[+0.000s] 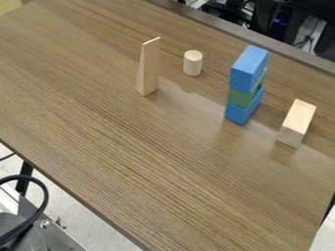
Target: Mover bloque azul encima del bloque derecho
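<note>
A blue block (249, 67) forms the top of a three-block stack at the right of the table. Directly beneath it is a green block (245, 95), and a second blue block (244, 108) is the lowest, resting on the table. To the right of the stack, apart from it, a plain wooden block (298, 121) lies on the table with nothing on top.
A tall, narrow wooden wedge (149, 67) stands upright left of the stack. Behind and between them stands a small wooden cylinder (193, 62). The brown table (131, 147) has its front edge running diagonally at lower left, where a black cable (40, 215) loops beyond it.
</note>
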